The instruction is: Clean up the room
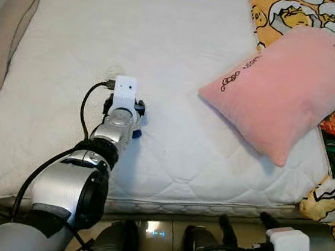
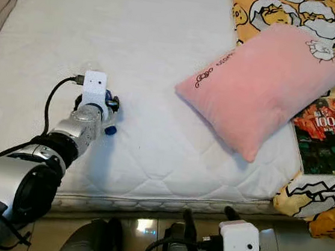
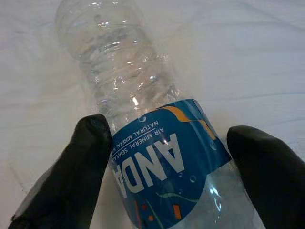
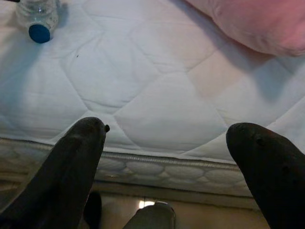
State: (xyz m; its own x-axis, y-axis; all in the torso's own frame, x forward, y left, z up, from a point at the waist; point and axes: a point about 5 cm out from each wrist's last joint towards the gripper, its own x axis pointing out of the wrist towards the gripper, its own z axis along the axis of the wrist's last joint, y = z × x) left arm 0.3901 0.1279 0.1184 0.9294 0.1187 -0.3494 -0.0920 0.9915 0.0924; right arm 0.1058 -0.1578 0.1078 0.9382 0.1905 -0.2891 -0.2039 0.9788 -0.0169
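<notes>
On the white mattress (image 1: 163,52), toward its left half, well back from the front edge, lies a clear plastic bottle (image 3: 152,143) on its side, blue cap (image 4: 39,33) pointing back toward the robot and the foot of the bed. Directly over it, reached out from the left, sits the left gripper (image 3: 167,162), fingers spread and straddling the blue label, one black finger (image 3: 81,162) close against one flank, the other (image 3: 267,171) a little off the opposite flank; not yet pinched, by the look of the gap. Bottle's long axis runs along the gripper's line of sight, so the fingers stand across the barrel: squeezing inward looks like the likely next step, with some risk of the round body rolling or slipping out. Further right, a pink pillow (image 1: 286,90) lies tilted on the mattress, with a yellow patterned blanket (image 1: 313,12) beyond it and a book (image 2: 327,134) at the far right. Below the bed edge, over the floor, hangs the right gripper (image 4: 167,167), fingers wide apart, holding nothing, well apart from the bottle. Left arm clearly the nearer one.
</notes>
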